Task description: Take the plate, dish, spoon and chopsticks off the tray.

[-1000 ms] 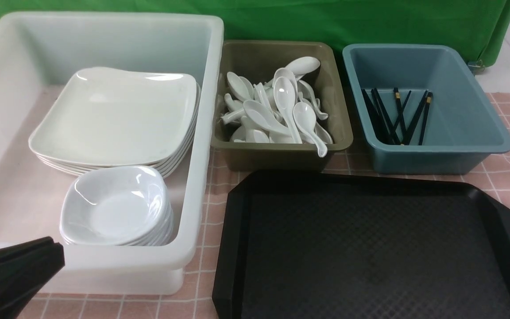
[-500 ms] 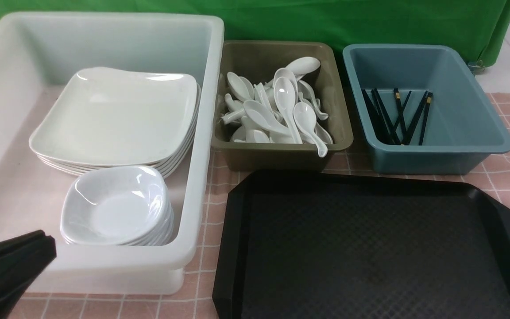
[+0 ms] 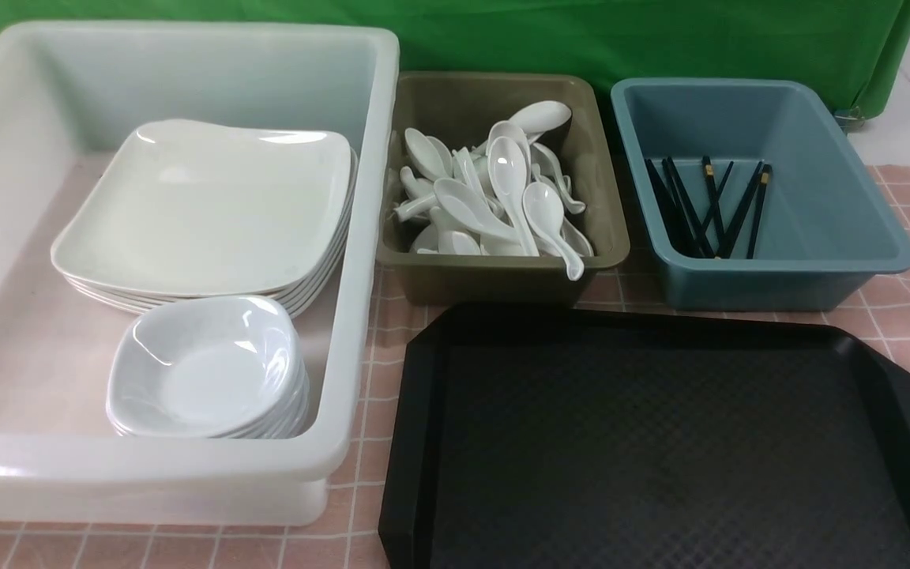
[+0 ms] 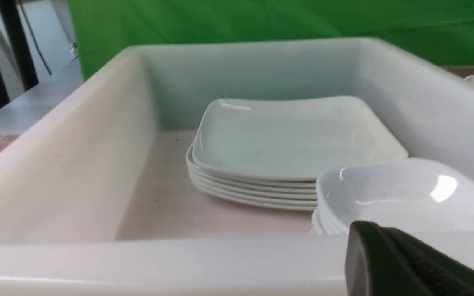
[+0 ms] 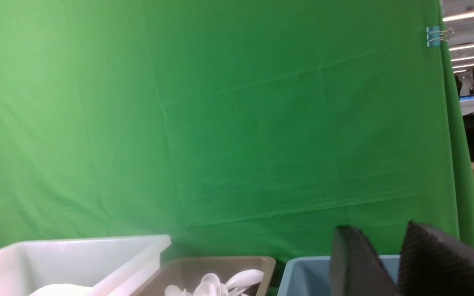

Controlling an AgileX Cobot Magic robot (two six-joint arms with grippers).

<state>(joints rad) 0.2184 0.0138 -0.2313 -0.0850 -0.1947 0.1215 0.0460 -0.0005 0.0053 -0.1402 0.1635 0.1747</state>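
Observation:
The black tray lies at the front right with nothing on it. A stack of white square plates and a stack of small white dishes sit in the white tub; both stacks also show in the left wrist view, the plates behind the dishes. White spoons fill the olive tub. Black chopsticks lie in the blue tub. My left gripper is shut and empty, just outside the white tub's near rim. My right gripper is open and empty, held high and facing the green backdrop.
The white tub stands at the left, the olive tub at the back middle, the blue tub at the back right. A pink checked cloth covers the table. A green backdrop hangs behind.
My left gripper has drawn back toward me and to the left, leaving the front view almost entirely. Nothing else has moved.

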